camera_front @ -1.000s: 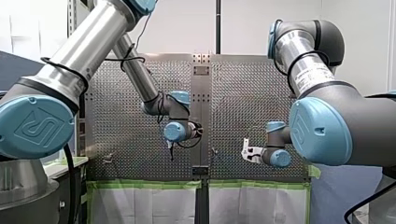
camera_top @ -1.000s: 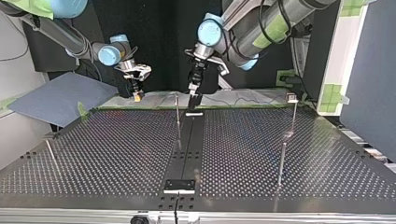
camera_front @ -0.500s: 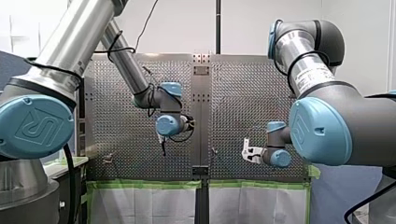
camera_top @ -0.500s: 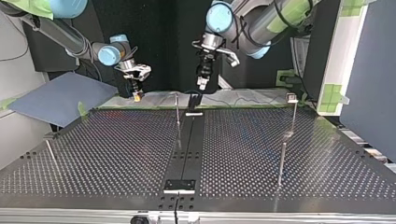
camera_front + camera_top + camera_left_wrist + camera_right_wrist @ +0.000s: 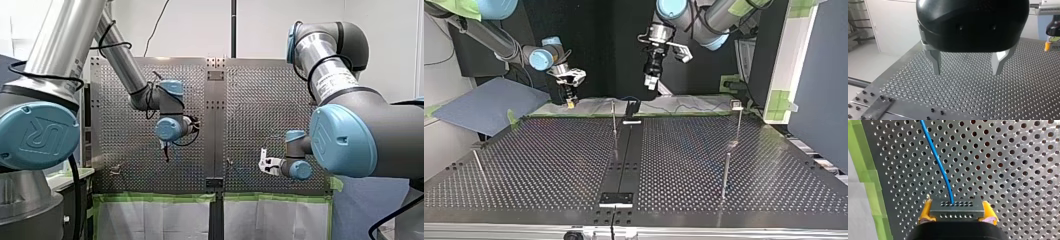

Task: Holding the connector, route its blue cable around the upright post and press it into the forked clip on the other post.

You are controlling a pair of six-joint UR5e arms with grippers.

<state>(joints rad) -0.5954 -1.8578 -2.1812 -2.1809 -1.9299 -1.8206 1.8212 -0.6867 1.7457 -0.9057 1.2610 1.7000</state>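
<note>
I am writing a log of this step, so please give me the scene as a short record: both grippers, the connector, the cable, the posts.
Right gripper: shut on the connector, yellow pads on both its sides
Blue cable: leaves the connector, runs ahead over the perforated table in a slack curve
Left gripper: open, empty, above the table
Posts, among others: thin post at the top view's middle; post with a small top fitting at its right
Routing: not yet started
</note>
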